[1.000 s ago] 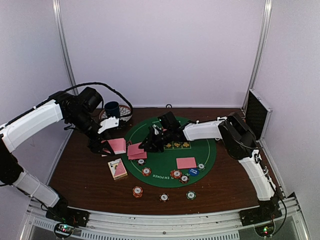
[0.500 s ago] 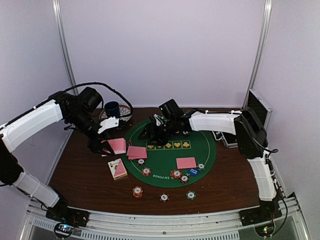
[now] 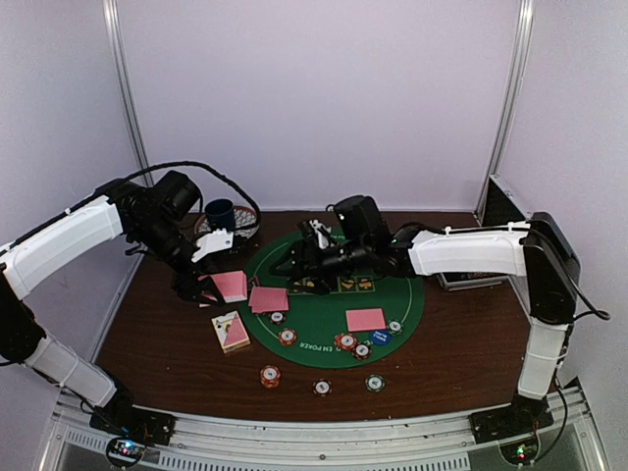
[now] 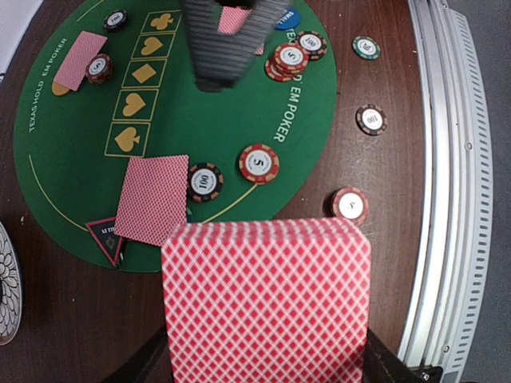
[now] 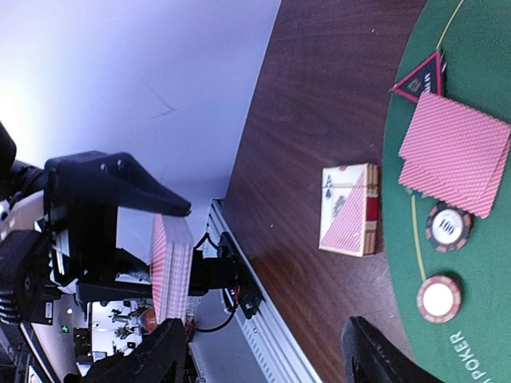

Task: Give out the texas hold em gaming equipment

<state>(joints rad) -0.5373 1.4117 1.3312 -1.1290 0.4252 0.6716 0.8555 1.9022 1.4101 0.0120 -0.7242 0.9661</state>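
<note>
My left gripper (image 3: 210, 284) is clamped on the deck of pink-backed cards (image 4: 267, 297), held over bare wood just off the left edge of the green felt mat (image 3: 324, 316). My left wrist camera shows the deck's diamond-patterned back filling the lower frame and hiding nearly all of my fingers. My right wrist camera catches the same deck edge-on, a thin stack between black jaws. My right gripper (image 5: 262, 331) stands wide with nothing between its fingers. That gap is plain only in its own camera: overhead it hangs above the far left of the mat, and in the left wrist view it is a grey blur. Both wrist views show the two dealt cards (image 4: 152, 199) overlapping at the mat's left edge, with the black-red triangular marker (image 4: 106, 237) touching their corner; overhead the marker is too small to pick out. The card box (image 5: 349, 209) lies on the wood beside the mat, seen overhead and from the right wrist but not the left. The left wrist shows the 100 chip (image 4: 206, 180), the 5 chip (image 4: 259, 163), the chip stack (image 4: 291, 57) near the blue button (image 4: 287, 17), and a far card (image 4: 80, 60) that my right arm covers overhead. Only overhead shows the dark cup (image 3: 220, 213) and metal case (image 3: 491, 211).
</note>
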